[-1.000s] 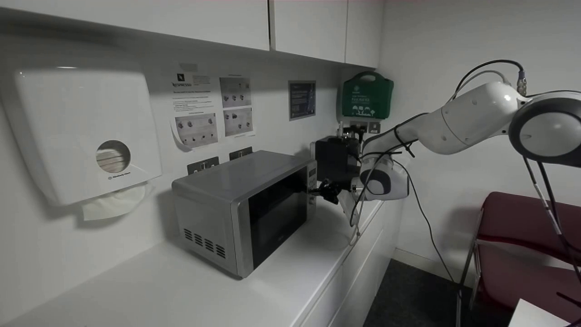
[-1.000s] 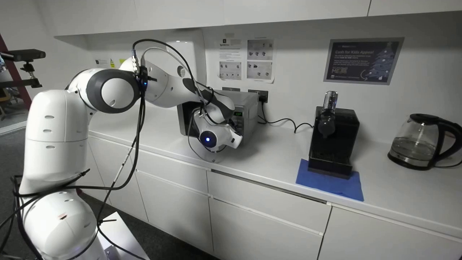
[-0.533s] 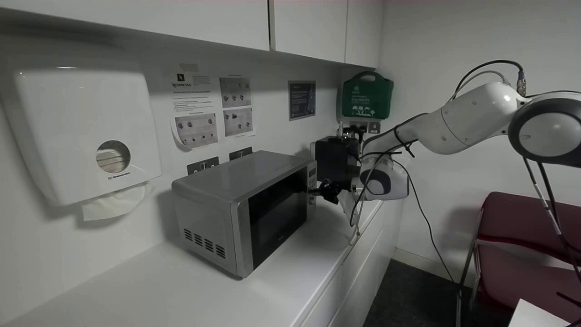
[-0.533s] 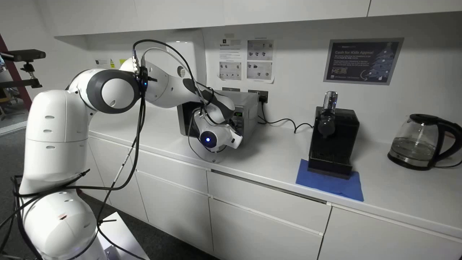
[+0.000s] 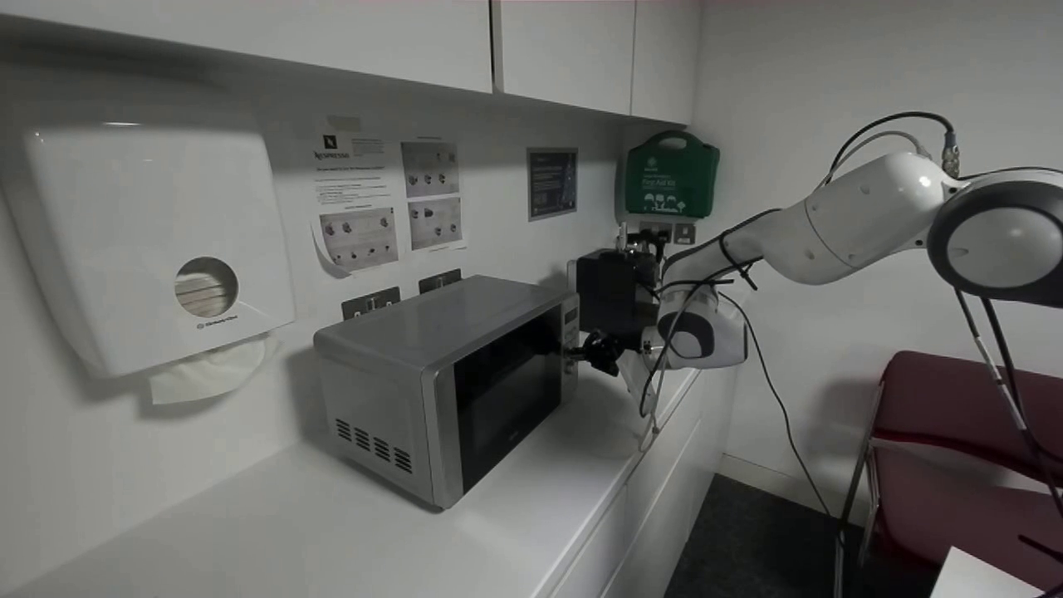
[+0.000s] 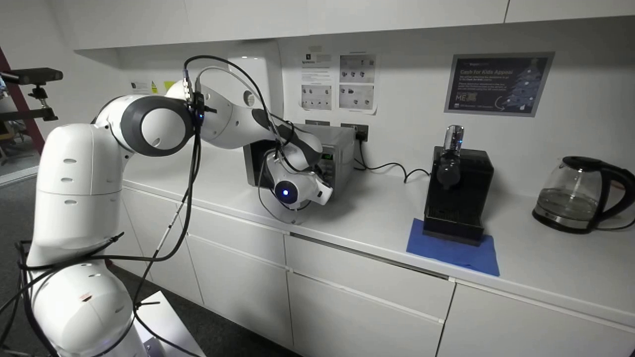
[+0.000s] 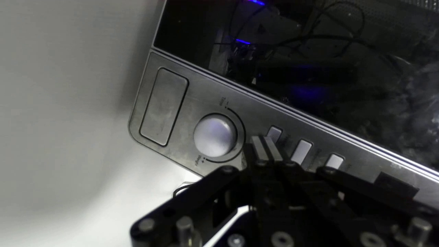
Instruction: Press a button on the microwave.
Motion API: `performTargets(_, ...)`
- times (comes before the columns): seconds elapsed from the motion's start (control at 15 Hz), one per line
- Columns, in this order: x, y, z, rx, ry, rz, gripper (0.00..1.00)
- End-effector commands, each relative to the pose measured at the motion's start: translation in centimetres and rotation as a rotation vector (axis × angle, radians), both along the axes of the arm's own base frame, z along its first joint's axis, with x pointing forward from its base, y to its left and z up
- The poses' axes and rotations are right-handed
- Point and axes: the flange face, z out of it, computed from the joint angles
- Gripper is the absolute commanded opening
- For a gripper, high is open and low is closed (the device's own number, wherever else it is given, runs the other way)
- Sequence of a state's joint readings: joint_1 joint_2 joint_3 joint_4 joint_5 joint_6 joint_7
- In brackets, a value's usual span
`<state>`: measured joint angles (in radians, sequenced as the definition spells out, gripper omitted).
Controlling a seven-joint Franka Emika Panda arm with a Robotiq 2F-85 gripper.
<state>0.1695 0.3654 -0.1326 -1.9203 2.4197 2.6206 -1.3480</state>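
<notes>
Microwave (image 5: 440, 382): on the worktop (image 5: 274, 531), near its back edge, dark window (image 5: 511, 403) facing the front edge.
Claw (image 7: 267, 148): your fingertips (image 7: 259, 148) sit together, a thin dark line between them, gripping nothing.
Button (image 7: 274, 132): partly hidden by your tips; you cannot tell whether they touch it.
Knob (image 7: 215, 135): just beside those tips.
Coffee machine (image 6: 459, 196): well apart, on a blue cloth (image 6: 452, 256) by the worktop's front edge.
Kettle (image 6: 570, 198): past it, back from that edge.

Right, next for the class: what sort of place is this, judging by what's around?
Probably a shared workplace kitchenette: a microwave and a glass kettle suggest a kitchen, while the green first aid kit hints that it's shared.
</notes>
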Motion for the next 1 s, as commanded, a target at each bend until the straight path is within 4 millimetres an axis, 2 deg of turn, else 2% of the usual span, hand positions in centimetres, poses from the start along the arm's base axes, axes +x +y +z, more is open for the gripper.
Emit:
performTargets(0.0, 0.8, 0.9, -0.2, 0.030, -0.008, 0.012, 0.00)
performTargets(0.2, 0.7, 1.3, -0.6, 0.032, 0.002, 0.022, 0.00)
performTargets(0.6, -2.4, 0.8, 3.7, -0.035, -0.019, 0.111, 0.00)
performTargets(0.93, -5.0, 1.7, 7.2, -0.084, -0.013, 0.205, 0.00)
